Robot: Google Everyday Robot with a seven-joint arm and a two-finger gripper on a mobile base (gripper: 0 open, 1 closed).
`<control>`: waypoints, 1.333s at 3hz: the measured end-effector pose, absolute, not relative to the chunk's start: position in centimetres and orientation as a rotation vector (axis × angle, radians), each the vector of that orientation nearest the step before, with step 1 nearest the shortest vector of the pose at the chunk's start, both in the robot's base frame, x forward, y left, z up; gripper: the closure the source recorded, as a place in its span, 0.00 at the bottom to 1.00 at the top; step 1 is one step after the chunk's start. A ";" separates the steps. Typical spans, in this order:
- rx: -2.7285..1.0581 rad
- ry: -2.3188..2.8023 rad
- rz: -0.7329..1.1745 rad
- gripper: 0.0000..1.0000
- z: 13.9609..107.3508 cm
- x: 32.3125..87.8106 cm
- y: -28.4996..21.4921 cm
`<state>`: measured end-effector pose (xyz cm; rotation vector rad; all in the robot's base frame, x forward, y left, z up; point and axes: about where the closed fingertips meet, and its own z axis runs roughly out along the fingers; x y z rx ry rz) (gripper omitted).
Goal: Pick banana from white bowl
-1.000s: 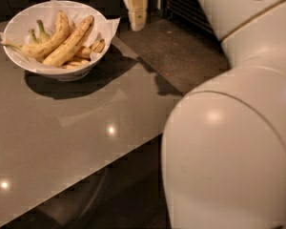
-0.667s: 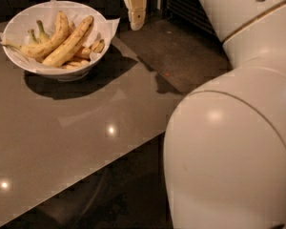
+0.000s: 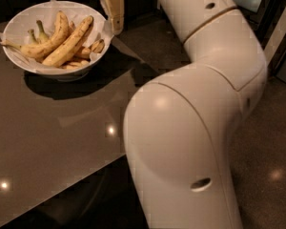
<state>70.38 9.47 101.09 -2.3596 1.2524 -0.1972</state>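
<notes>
Fingers of the gripper (image 3: 115,14) — grip state cannot be told — hang at the top edge, just beside the white bowl's (image 3: 19,25) right rim. Several bananas (image 3: 69,41) lie in the paper-lined bowl on the dark glossy table (image 3: 62,128). White arm (image 3: 195,109) fills the right side.

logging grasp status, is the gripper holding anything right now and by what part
Nothing is held. The gripper hangs beside the right rim of the white bowl, and the bananas all lie inside the bowl.
</notes>
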 end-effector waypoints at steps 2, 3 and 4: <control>-2.415 1.220 -0.179 0.09 98.9 71.5 12.8; -2.432 1.208 -0.167 0.17 98.3 71.7 14.0; -2.444 1.198 -0.152 0.20 97.7 71.8 14.9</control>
